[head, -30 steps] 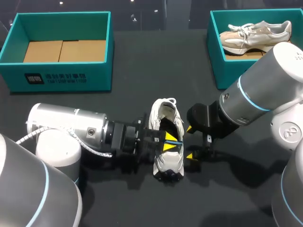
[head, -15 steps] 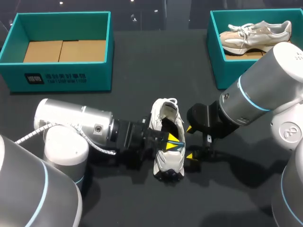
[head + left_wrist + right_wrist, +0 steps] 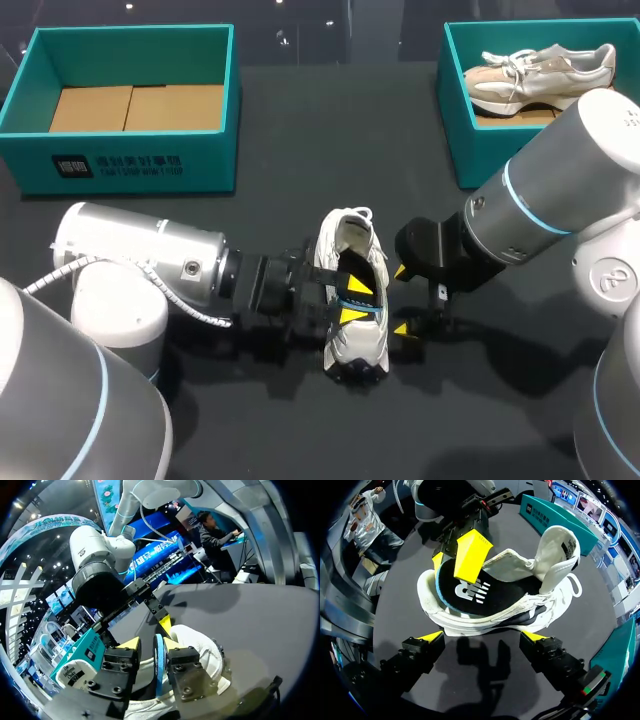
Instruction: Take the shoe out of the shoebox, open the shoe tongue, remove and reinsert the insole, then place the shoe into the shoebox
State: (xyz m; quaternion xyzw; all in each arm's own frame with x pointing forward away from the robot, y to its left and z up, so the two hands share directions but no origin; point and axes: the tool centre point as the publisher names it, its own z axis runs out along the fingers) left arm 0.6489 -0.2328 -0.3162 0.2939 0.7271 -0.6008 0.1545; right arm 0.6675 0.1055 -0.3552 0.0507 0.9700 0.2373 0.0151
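Note:
A white shoe [image 3: 345, 235] stands on the dark table, between my two grippers. Its black insole [image 3: 475, 592], with a blue edge, lies partly raised in the shoe's opening. My left gripper [image 3: 352, 299] comes in from the left and hangs over that opening. In the left wrist view the insole's blue edge [image 3: 158, 655] stands between the left gripper's [image 3: 150, 644] fingers, with a gap on one side, so the gripper is open. My right gripper [image 3: 481, 637] is wide open beside the shoe [image 3: 485, 622], touching nothing; it also shows as the right gripper [image 3: 400, 299].
A teal shoebox [image 3: 130, 160] with a bare cardboard bottom stands at the back left. At the back right, another teal box [image 3: 470, 140] holds a beige sneaker [image 3: 540, 75]. Dark table surface lies in front of the shoe.
The left gripper's fingers have spread apart around the insole's edge, but the gripper has stayed in place. The right arm and the shoe have stayed put.

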